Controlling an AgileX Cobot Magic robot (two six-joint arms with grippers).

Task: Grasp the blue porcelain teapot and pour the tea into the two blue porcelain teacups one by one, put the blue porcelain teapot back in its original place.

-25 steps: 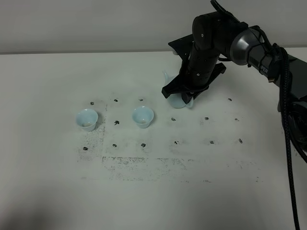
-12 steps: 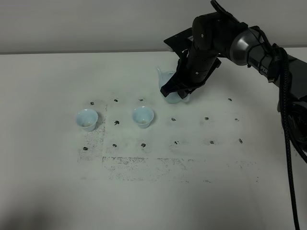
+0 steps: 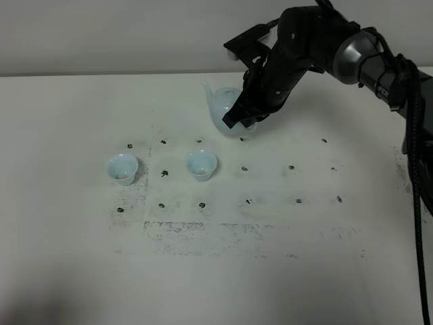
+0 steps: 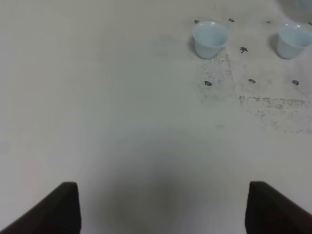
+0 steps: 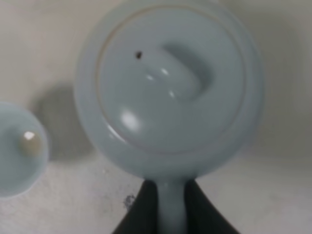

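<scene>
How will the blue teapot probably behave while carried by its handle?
The teapot looks glossy, so its handle may slip in the right gripper. Its lid seems just set on top and might slide off when tilted. Being rigid porcelain, it would likely chip if bumped.

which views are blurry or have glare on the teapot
Right wrist view: the round pale blue glossy porcelain teapot fills the frame, soft-focused, with small white glare spots on top; the small pale blue teacup also in frame is blurrier. Exterior high view: sharp, lower left corner darkened. Left wrist view: mildly soft, no glare.
</scene>
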